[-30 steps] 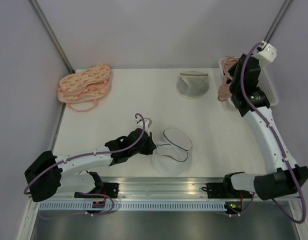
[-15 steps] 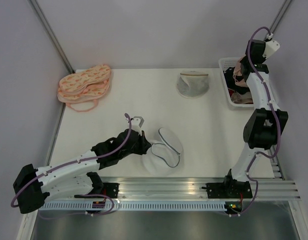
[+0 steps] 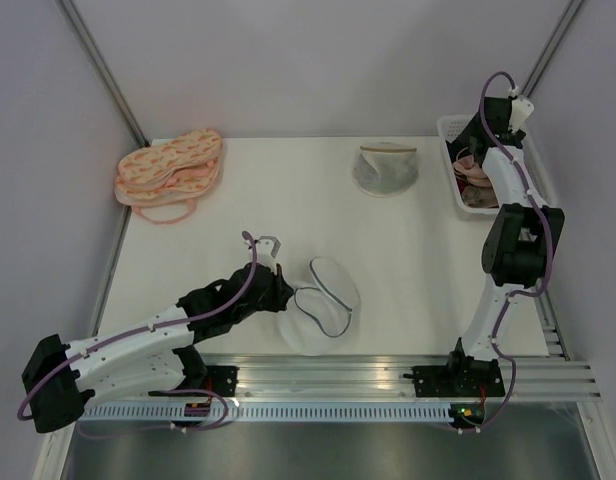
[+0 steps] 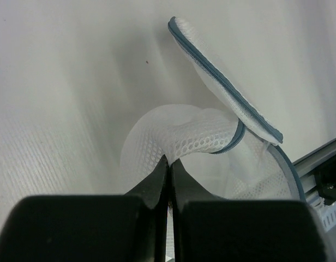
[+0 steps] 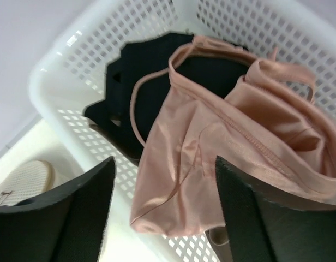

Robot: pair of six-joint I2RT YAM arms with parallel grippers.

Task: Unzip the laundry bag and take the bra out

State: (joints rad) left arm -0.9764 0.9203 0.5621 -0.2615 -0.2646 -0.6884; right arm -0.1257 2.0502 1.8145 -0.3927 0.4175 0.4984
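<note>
The laundry bag (image 3: 310,328) lies near the table's front edge, its zip undone and its dark-rimmed lid (image 3: 334,281) folded up. My left gripper (image 3: 281,296) is shut on the bag's white mesh (image 4: 206,139), pinched at the tips (image 4: 169,158). The pale pink bra (image 5: 211,164) lies loose in the white basket (image 5: 53,65) on top of a black garment (image 5: 130,71). My right gripper (image 5: 163,164) hangs open above the bra, a finger on each side and nothing between them. In the top view the bra (image 3: 475,172) shows in the basket (image 3: 458,205) under the right arm.
A greyer round mesh bag with a beige band (image 3: 385,168) sits at the back centre. A stack of peach patterned bras (image 3: 171,170) lies at the back left. The basket stands at the back right corner against the wall frame.
My right arm came down over the basket, its jaws opened and the bra dropped in. My left arm dragged the bag a little toward the near left.
</note>
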